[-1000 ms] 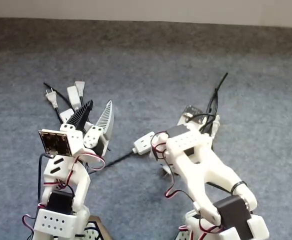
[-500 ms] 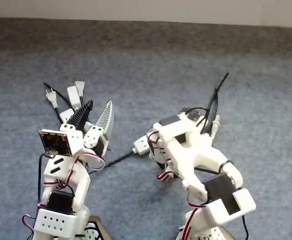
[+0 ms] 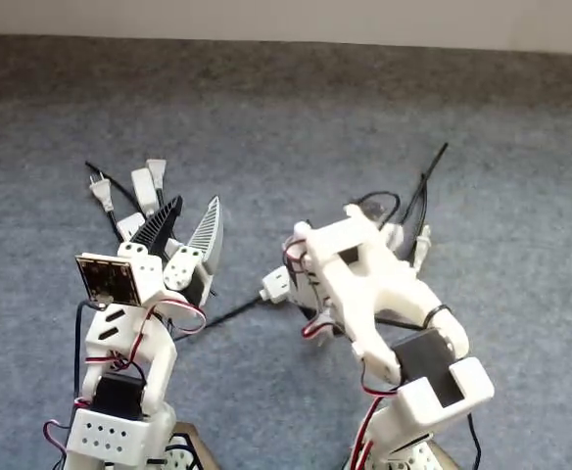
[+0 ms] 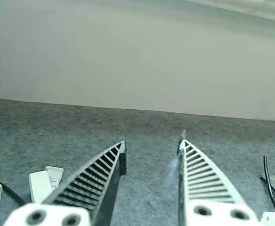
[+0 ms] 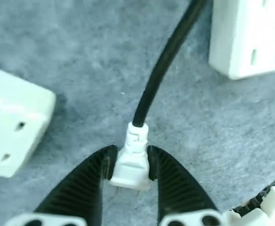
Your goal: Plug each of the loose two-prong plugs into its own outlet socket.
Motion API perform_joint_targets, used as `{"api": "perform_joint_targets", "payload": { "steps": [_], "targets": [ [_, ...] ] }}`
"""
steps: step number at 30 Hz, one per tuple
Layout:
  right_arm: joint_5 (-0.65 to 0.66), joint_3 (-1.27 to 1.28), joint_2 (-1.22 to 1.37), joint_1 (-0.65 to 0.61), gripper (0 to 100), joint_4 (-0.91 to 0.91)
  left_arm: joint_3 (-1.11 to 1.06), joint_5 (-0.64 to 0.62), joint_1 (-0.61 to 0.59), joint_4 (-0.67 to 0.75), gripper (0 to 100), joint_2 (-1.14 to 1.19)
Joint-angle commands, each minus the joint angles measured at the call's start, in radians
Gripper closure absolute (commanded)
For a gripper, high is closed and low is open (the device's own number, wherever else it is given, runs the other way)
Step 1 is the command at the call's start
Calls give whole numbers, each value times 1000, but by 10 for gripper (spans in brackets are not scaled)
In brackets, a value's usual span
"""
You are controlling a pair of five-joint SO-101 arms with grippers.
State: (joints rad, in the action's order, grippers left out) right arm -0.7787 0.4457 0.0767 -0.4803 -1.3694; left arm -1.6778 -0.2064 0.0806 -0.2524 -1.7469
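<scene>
Pinching the plug (image 5: pixel 132 165) by its sides, the right claw (image 5: pixel 130 151) needs a square hold before aiming prongs (image 5: pixel 138 193) at the upper-right outlet (image 5: pixel 248 40); left claw (image 4: pixel 151 145) hangs spread.

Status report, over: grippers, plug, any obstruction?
Left gripper open, empty, over carpet. Right gripper shut on white two-prong plug, black cord attached. Outlet block one side, second outlet block other; plug and cord between.

surface (image 3: pixel 266 108): grey, finely speckled. wall (image 4: pixel 137 56): plain, pale. plug (image 5: pixel 133 168) was white, its cord (image 5: pixel 168 56) black. outlet block (image 5: pixel 15 120) white; second outlet block (image 5: pixel 248 35) white. left gripper (image 4: pixel 152 142): one ribbed finger black, the other white. right gripper (image 5: pixel 131 151): both fingers black. arm bodies (image 3: pixel 384 284) white, wiring (image 3: pixel 310 328) red and black.
</scene>
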Motion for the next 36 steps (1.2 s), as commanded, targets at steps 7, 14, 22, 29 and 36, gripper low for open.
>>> {"api": "perform_joint_targets", "payload": {
  "steps": [7,14,22,29,36],
  "targets": [
    [304,-519,-12,2,993,-372,-19,-2,8,0,811,-4],
    [551,-834,-13,-16,993,-390,-19,-2,8,2,811,-4],
    [703,-1110,-12,-156,993,-390,-18,-2,10,3,811,-13],
    [859,-1256,-10,-237,993,-387,-18,2,124,-2,811,-15],
    [905,-1319,-10,-219,993,-354,-12,104,163,-3,811,-15]
  ]
}}
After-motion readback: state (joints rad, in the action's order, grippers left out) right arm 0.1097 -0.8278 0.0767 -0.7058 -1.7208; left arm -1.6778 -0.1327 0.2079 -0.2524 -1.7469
